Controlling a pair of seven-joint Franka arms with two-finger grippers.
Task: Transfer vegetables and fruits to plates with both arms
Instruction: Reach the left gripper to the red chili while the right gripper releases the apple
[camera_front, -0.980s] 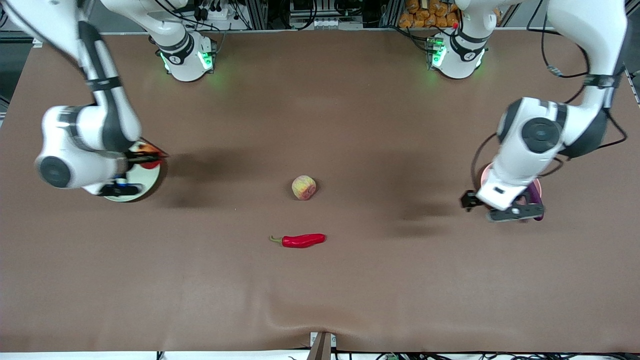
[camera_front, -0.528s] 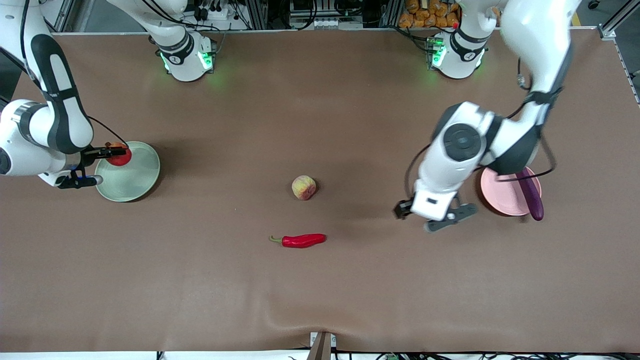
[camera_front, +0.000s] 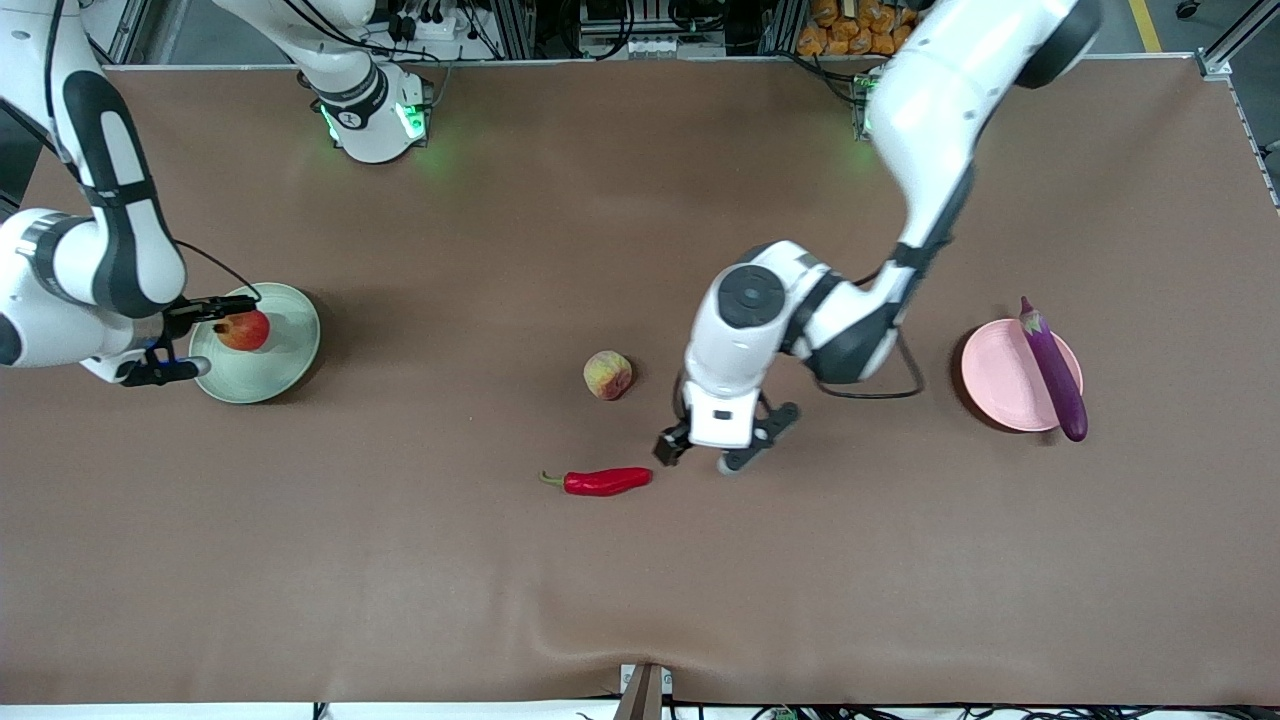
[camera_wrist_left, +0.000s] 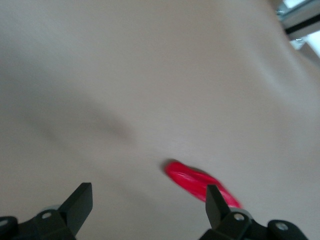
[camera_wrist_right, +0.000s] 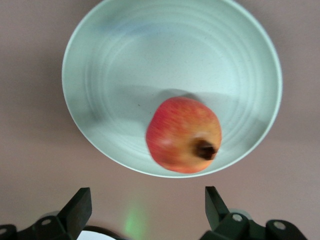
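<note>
Your left arm reaches from its base across the table's middle, forearm bent down, and the left gripper (camera_front: 712, 457) hangs over bare brown table (camera_front: 640, 600) with its fingers spread wide and nothing between them. The red chili pepper (camera_front: 600, 481) lies just beside those fingertips, stem end pointing away from them; the peach-like fruit (camera_front: 608, 375) sits near, farther from the front camera.

Your right arm folds at its own end of the table, and the right gripper (camera_front: 185, 336) stands open at the rim of the pale green plate (camera_front: 285, 355). The pomegranate-like fruit (camera_wrist_right: 184, 135) rests on that plate, free of the fingers, its dark crown showing.

The eggplant (camera_front: 1052, 367) lies across the pale pink plate (camera_front: 995, 380), both ends overhanging the rim. You have open cloth all around the chili.
</note>
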